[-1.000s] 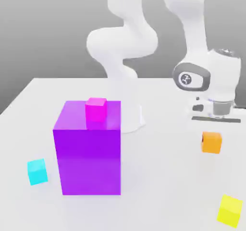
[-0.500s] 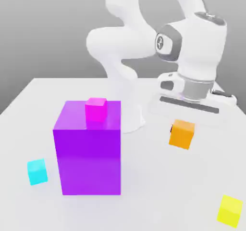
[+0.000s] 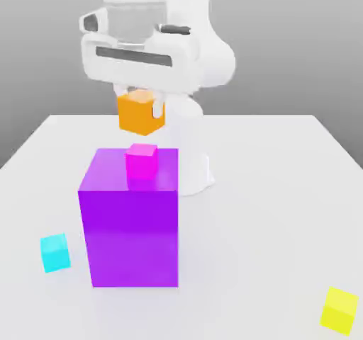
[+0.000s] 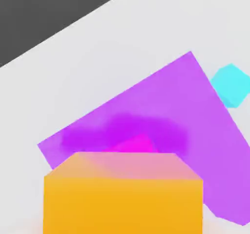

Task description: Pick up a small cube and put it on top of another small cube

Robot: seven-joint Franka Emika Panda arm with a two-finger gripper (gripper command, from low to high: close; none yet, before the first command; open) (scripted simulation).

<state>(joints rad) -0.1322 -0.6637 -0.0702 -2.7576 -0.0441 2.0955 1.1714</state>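
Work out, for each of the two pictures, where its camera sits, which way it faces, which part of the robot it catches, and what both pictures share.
Exterior view: off the arm, above table height, looking across at the large purple block; catches the white arm and the gripper shut on the orange cube.
Hand view: on the hand, looking down past the orange cube onto the purple block; I can make out no robot part.
Shared: orange cube, purple block, magenta cube, cyan cube.
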